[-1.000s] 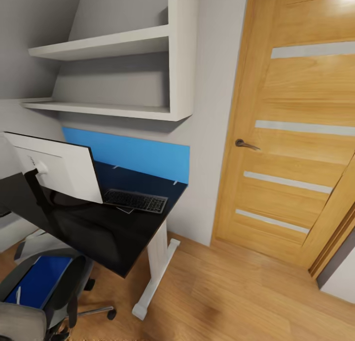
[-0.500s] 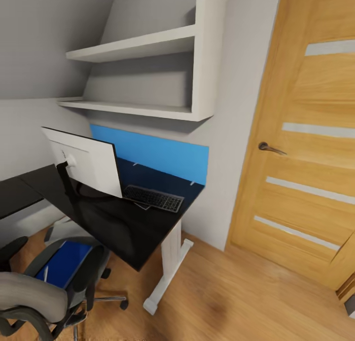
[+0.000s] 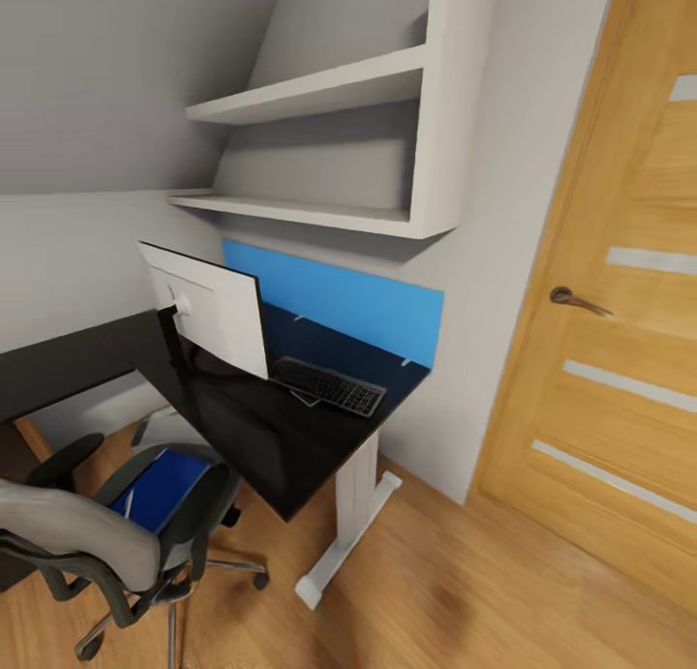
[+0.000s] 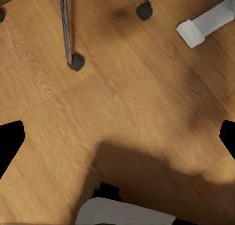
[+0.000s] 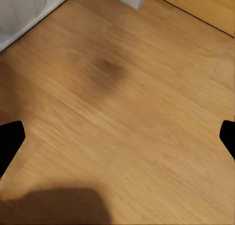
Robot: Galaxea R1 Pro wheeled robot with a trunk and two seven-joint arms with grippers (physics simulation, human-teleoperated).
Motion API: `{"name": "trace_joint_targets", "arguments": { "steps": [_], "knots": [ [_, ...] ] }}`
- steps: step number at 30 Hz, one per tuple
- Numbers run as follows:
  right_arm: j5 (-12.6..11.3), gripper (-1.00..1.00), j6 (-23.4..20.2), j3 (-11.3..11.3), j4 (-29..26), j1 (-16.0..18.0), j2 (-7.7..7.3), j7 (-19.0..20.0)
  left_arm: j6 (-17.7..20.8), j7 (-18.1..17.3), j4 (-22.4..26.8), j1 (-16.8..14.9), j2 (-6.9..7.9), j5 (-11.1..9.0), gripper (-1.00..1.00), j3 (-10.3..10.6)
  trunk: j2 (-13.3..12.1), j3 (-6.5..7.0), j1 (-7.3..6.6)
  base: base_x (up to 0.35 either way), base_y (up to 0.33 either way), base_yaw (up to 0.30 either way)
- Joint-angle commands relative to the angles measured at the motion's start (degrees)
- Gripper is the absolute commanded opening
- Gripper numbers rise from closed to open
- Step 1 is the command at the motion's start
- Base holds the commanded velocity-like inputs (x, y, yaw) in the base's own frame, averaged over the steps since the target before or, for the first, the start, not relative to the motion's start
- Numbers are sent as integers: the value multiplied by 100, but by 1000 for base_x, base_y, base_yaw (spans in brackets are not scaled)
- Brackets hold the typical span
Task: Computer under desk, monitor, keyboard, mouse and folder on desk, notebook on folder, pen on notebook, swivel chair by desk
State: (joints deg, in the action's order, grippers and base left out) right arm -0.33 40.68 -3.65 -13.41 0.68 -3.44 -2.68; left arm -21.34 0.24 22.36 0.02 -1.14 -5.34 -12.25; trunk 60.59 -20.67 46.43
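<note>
The black desk [image 3: 247, 432] stands against the wall. On it the monitor [image 3: 218, 313] shows its white back, with the keyboard [image 3: 329, 385] right beside it. A thin grey corner [image 3: 303, 399], perhaps the notebook, pokes out from under the keyboard. The swivel chair [image 3: 82, 532] stands at the desk's near side with the blue folder [image 3: 163, 487] on its seat. A light grey box, likely the computer [image 3: 166, 425], sits under the desk. The mouse is out of view. My left gripper [image 4: 117, 139] and right gripper [image 5: 117, 139] hang open over the wood floor.
White wall shelves [image 3: 324, 156] hang above the desk, and a blue panel [image 3: 339, 306] backs it. An oak door [image 3: 620, 340] stands to the right. The desk's white foot [image 4: 205, 23] and chair castors [image 4: 76, 62] lie on the floor near my left gripper.
The camera has swung left, so desk, chair and door sit further right in the picture and more of the chair shows. No object has moved.
</note>
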Motion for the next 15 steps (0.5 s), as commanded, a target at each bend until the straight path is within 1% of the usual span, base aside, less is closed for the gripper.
{"name": "trace_joint_targets", "arguments": {
  "steps": [1, 4, 10, 15],
  "knots": [
    [-5, 100, 124, -13, 13, 3, 3, 3, -9, -4, 41, 0, -7, -55, 100, 12, 3, -8, 0, 0, -9, 277],
    [-19, 100, 274, -21, 32, 3, 13, -2, -5, 4, 105, -1, -27, -55, 100, 17, 3, -16, 0, 0, -5, 277],
    [-25, 100, 333, -26, 47, 3, 19, -5, 42, 40, 170, -1, -83, -55, 100, 21, 244, -140, 132, 0, -1, 277],
    [-21, 100, 344, -16, 48, 3, 12, -4, 75, 46, 220, 0, -82, -63, 100, 21, 445, -247, 242, 0, 0, 270]
  ]
}}
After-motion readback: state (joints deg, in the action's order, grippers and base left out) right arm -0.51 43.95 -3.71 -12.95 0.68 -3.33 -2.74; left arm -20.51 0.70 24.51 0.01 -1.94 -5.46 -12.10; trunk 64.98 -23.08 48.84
